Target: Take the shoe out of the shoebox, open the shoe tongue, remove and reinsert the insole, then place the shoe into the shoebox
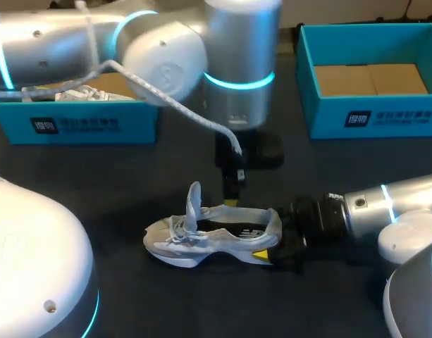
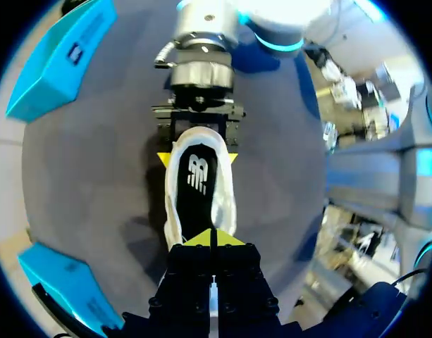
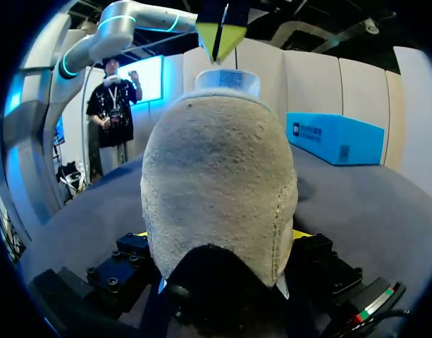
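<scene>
Position: the white shoe (image 1: 208,239) lies out of both boxes on the dark counter (image 1: 96,183), lower centre of the head view. It rests on its sole, toe toward frame left and heel toward frame right. The tongue (image 1: 194,201) stands upright, clear of the opening.

Right end effector (image 1: 272,241): enters from frame right, low over the counter, and is grasping the shoe at the heel. In the left wrist view its yellow tips sit one on each side of the heel, and the dark insole (image 2: 199,190) is in place inside the shoe.

Left end effector (image 1: 232,190): hangs from the arm entering at upper left, above the shoe's far rim. Its tips are clenched together, with nothing visible between them.

Boxes: one teal shoebox (image 1: 75,127) is at upper left, with a second white shoe (image 1: 82,93) inside. Another teal shoebox (image 1: 371,116) is at upper right, showing a brown cardboard floor.
</scene>
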Robot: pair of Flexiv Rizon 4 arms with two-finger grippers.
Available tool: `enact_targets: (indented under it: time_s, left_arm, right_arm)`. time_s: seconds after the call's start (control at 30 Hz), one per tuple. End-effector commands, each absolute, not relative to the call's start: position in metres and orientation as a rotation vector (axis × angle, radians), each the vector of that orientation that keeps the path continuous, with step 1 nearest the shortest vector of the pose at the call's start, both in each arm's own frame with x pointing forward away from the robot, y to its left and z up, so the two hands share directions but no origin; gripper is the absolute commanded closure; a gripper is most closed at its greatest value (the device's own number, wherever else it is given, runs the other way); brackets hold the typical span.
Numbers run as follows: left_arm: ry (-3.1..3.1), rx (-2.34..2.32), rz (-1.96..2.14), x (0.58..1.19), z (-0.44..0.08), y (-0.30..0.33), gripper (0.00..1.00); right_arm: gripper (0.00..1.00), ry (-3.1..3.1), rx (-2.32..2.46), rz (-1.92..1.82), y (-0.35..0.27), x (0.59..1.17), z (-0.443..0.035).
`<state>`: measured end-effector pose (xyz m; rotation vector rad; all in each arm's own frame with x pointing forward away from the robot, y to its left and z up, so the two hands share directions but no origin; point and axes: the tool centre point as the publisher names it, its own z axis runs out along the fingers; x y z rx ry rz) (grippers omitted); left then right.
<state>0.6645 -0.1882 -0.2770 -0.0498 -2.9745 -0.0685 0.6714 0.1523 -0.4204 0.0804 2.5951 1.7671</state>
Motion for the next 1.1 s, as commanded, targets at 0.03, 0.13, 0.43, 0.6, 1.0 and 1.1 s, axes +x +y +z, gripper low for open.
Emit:
enact_targets:
  time_s: [0.03,0.13,0.43,0.6,1.0,1.1]
  left_arm:
    - [-2.968,-0.078,-0.231,0.664,-0.281,-0.199,1.0]
    - [-2.968,-0.078,-0.231,0.664,-0.281,-0.199,1.0]
    - [-2.937,-0.214,-0.161,0.674,-0.321,-0.208,1.0]
    - [-2.9,-0.202,-0.137,0.677,-0.35,-0.206,1.0]
    - [-2.941,-0.291,-0.099,0.658,-0.365,-0.193,1.0]
    - [-2.954,-0.298,-0.101,0.651,-0.372,-0.192,1.0]
  right_arm:
    - [1.0,2.596,0.082,1.763,0.152,0.671,-0.42]
    - [1.0,2.596,0.082,1.763,0.152,0.671,-0.42]
    - [1.0,2.596,0.082,1.763,0.152,0.671,-0.42]
    - [1.0,2.596,0.082,1.763,0.152,0.671,-0.42]
    - [1.0,2.596,0.082,1.763,0.152,0.671,-0.42]
    - [1.0,2.596,0.082,1.763,0.152,0.671,-0.42]
